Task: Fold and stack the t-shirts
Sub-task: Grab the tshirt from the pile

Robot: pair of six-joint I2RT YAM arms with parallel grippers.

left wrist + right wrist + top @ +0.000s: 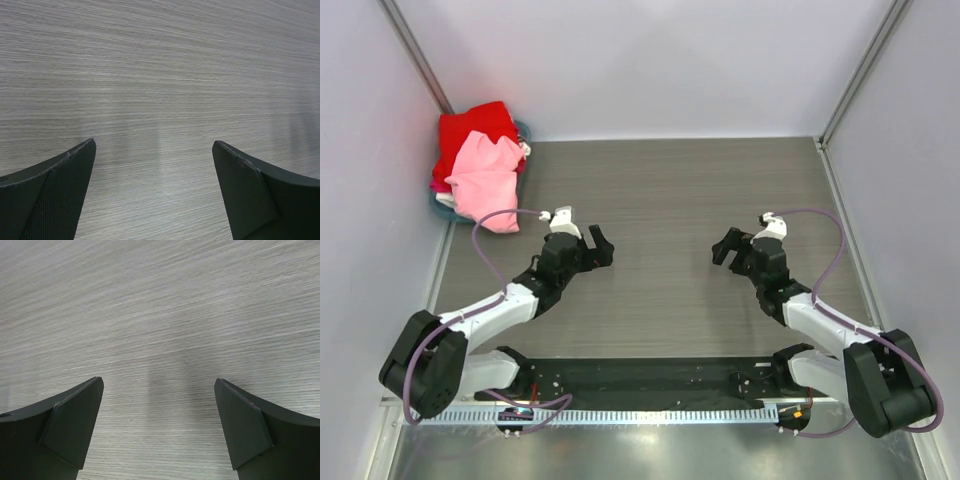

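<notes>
In the far left corner of the table [660, 190], the t-shirts [480, 165] lie heaped in a teal tray [524, 131], pink [488, 185] draped over red [470, 128]. Right of the tray, nearer the bases, the left end effector [592, 246] hovers wide open, holding nothing. Farther right of the tray, the right end effector [731, 246] likewise gapes empty.

Bare table [660, 190] lies open between the left gripper [592, 242] and right gripper [734, 245], on to the far wall [650, 60]. Heaped t-shirts [480, 165] in a teal tray [524, 131] block the far left corner.
</notes>
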